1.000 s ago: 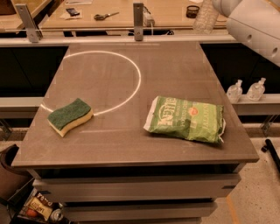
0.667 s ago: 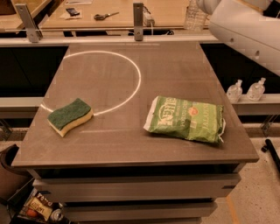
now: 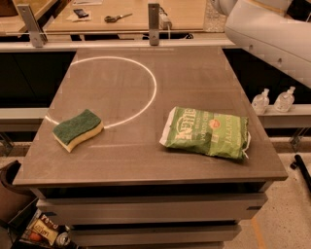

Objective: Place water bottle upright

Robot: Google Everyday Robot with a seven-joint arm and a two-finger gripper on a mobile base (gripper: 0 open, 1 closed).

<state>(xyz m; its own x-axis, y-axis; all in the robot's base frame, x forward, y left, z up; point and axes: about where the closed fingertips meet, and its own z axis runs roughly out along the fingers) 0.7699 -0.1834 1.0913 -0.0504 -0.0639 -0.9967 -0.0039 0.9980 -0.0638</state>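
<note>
- Water bottle (image 3: 213,18) is not yet down on the near table (image 3: 146,165), where a green chip bag (image 3: 206,132) lies flat at right and a sponge (image 3: 77,129) at left.
- Mid-table, the white ring (image 3: 155,90) encloses bare surface, likely room to stand it.
- Farthest, the bottle shows beyond the back edge beside the white arm (image 3: 272,34), probably being carried. The gripper (image 3: 221,6) sits at the top border, and I cannot tell its hold.

Matt tabletop (image 3: 194,78), glossy plastic bag (image 3: 206,132), smooth pale hand (image 3: 219,6) top right
</note>
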